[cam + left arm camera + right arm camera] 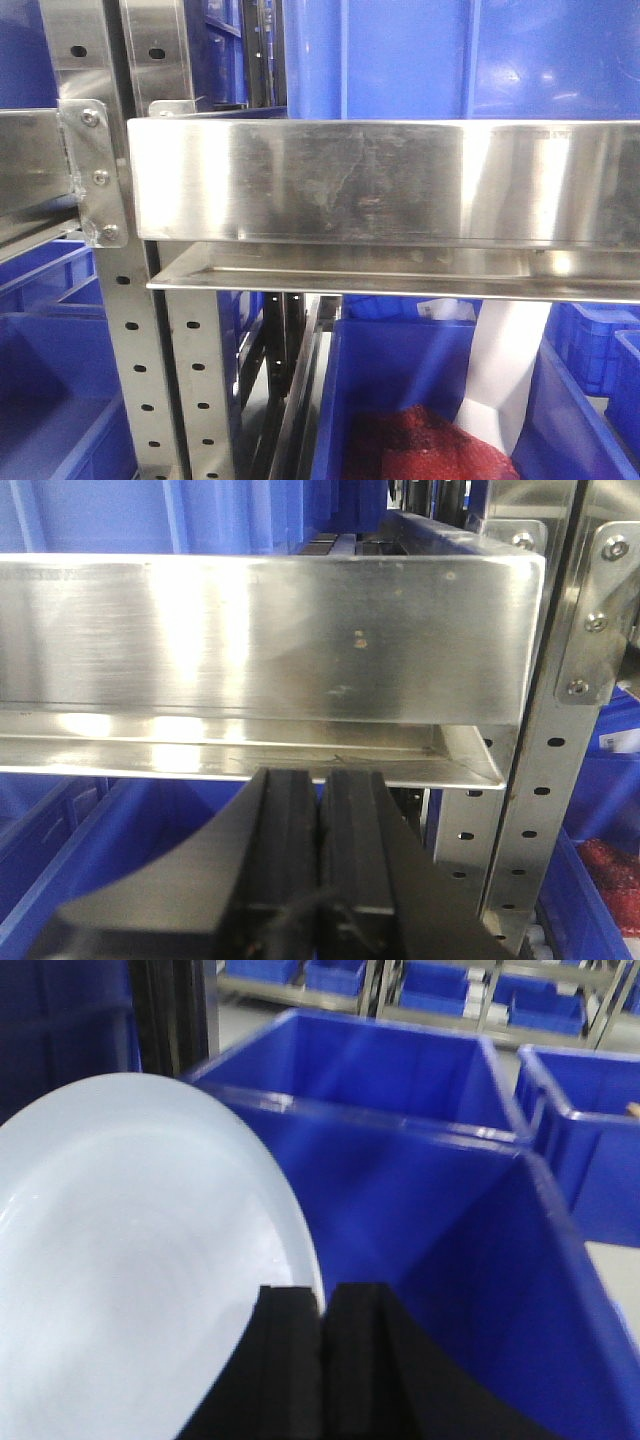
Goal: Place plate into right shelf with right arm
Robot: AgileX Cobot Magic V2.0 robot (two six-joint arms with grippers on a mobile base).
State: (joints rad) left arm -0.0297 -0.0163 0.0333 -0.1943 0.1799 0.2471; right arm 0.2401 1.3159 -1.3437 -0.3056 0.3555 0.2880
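Observation:
In the right wrist view my right gripper (322, 1295) is shut on the rim of the white plate (130, 1260). The plate fills the left of that view and is held on edge over a large blue bin (450, 1230). The right shelf shows in the front view as a wide shiny steel rail (380, 180) with perforated uprights (135, 350) and blue bins. A white shape (510, 370) hangs below the rail at lower right; I cannot tell if it is the plate. My left gripper (318, 780) is shut and empty, just below and in front of a steel rail (260, 640).
A second blue bin (370, 1060) stands behind the first, another (590, 1140) to its right. A red mesh bundle (430, 445) lies in the lower bin in the front view. A blue bin (450, 60) sits on top of the rail. More racks with bins stand far back.

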